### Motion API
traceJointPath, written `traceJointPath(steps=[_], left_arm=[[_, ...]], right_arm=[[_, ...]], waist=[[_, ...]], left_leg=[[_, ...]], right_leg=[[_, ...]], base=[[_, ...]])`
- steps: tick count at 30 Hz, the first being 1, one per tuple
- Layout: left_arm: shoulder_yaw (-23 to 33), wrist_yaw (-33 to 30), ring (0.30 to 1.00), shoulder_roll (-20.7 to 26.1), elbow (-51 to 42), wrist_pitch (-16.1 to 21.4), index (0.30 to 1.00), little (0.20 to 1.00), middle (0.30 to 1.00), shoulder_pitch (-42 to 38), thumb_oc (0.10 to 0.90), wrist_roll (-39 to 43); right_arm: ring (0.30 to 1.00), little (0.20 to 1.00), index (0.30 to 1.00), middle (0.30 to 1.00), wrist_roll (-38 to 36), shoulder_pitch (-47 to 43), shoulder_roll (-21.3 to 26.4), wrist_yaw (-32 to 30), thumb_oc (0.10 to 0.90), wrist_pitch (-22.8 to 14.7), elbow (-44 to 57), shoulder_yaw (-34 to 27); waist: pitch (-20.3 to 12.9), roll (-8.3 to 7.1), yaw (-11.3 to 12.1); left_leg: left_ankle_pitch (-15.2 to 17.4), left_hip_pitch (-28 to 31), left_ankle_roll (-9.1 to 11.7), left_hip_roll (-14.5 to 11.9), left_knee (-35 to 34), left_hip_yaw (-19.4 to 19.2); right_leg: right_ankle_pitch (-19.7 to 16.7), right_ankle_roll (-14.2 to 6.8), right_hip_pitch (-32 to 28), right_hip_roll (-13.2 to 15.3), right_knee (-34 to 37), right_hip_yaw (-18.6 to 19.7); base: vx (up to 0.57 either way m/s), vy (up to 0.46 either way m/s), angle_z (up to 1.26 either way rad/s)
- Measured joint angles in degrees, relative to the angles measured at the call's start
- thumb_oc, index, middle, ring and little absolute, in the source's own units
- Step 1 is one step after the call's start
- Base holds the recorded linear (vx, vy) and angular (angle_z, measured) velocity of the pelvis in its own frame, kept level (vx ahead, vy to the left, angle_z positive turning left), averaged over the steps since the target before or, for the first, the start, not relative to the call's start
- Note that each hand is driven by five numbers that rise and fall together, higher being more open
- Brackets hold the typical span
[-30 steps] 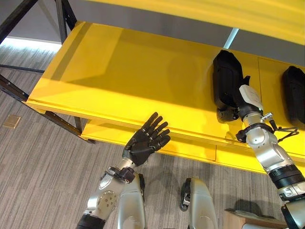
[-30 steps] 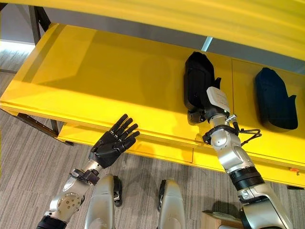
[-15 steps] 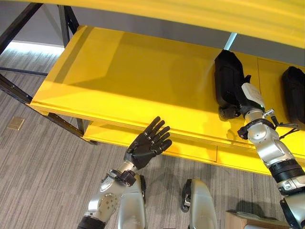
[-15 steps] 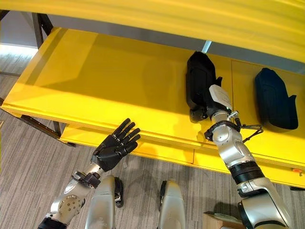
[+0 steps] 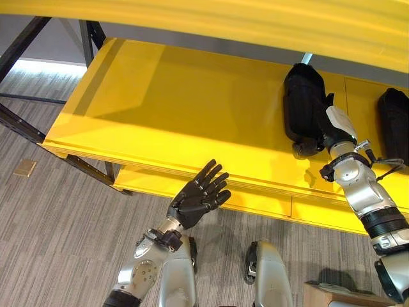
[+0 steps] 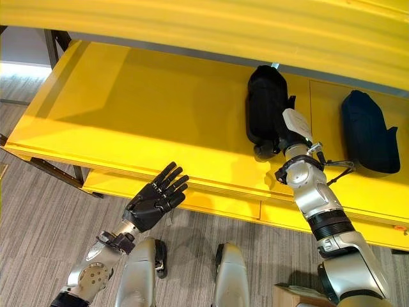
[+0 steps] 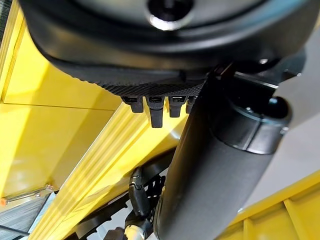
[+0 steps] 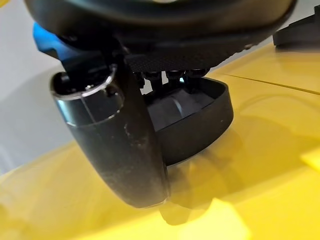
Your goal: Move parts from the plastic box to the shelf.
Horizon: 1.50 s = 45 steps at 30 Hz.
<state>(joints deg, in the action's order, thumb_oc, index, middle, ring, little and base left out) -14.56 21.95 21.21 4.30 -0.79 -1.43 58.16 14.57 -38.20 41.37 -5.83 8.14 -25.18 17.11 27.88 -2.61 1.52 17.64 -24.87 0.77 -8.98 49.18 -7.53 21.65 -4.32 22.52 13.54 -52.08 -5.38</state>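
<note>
We record a yellow shelf (image 5: 179,102) bearing two black parts: the nearer black part (image 5: 303,105) lies flat on the shelf board toward its back, and a second black part (image 6: 366,131) lies well apart from it, further to the robot's right on the same board. We note the right hand (image 5: 327,131) reaching onto the shelf and resting against the near end of the nearer part; in the right wrist view the part (image 8: 197,120) sits on the yellow surface just past the thumb (image 8: 117,150), and the fingers (image 8: 172,75) reach over it, but we cannot tell whether they are clamped on it or merely laid against it. We list the left hand (image 5: 198,198) as held in the air below and in front of the shelf's front edge, fingertips toward the shelf, fingers (image 5: 214,176) straight and slightly spread, holding nothing and touching nothing. Grey striped floor (image 5: 57,236) lies under the shelf
</note>
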Motion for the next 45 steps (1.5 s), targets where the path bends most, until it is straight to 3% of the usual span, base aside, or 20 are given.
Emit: traceJointPath(steps=[7, 20, 31, 45], left_arm=[[0.0, 0.0, 1.000, 0.0, 0.0, 0.2, 1.000, 1.000, 1.000, 0.0, 0.900, 0.0], [1.0, 0.0, 1.000, 0.4, 0.0, 0.8, 1.000, 1.000, 1.000, 1.1, 0.900, -0.1], [2.5, -0.1, 1.000, 0.6, -0.9, 1.1, 1.000, 1.000, 1.000, 1.8, 0.900, -2.0], [3.4, -0.1, 1.000, 0.7, -1.1, 0.9, 1.000, 1.000, 1.000, 2.3, 0.900, -2.3]], right_arm=[[1.000, 1.000, 1.000, 1.000, 1.4, 0.0, 0.1, 1.0, 0.900, 0.2, 0.9, 0.2], [1.000, 1.000, 1.000, 1.000, 14.5, 9.2, 1.9, 8.8, 0.900, 2.3, 14.2, 0.6], [1.000, 1.000, 1.000, 1.000, 16.9, 11.8, 2.4, 12.9, 0.900, 6.3, 21.2, -0.1], [1.000, 1.000, 1.000, 1.000, 21.3, 14.0, 2.4, 14.6, 0.900, 6.0, 25.0, -0.4]], waist=[[0.0, 0.03, -0.7], [0.1, -0.13, -1.3], [0.8, -1.51, -1.5], [0.9, -1.56, -1.6]], left_leg=[[-0.1, 0.0, -0.1, 0.0, -0.4, -0.3], [-0.2, -0.1, 0.0, -0.1, -1.6, -0.7], [-0.1, -0.1, -0.2, -0.4, -2.0, -1.0], [-0.1, 0.0, -0.2, -0.9, -2.4, -1.3]], right_leg=[[-0.3, -0.1, 0.1, 0.0, 0.6, 0.0], [-0.5, -0.1, 0.4, -0.3, 1.9, 0.1], [-1.0, -0.5, 0.1, -0.7, 3.2, 0.1], [-1.5, -0.4, -0.1, -1.3, 4.0, 0.1]], base=[[-0.02, 0.002, 0.00], [-0.01, -0.001, 0.00], [0.00, 0.000, 0.00], [0.00, -0.001, -0.01]])
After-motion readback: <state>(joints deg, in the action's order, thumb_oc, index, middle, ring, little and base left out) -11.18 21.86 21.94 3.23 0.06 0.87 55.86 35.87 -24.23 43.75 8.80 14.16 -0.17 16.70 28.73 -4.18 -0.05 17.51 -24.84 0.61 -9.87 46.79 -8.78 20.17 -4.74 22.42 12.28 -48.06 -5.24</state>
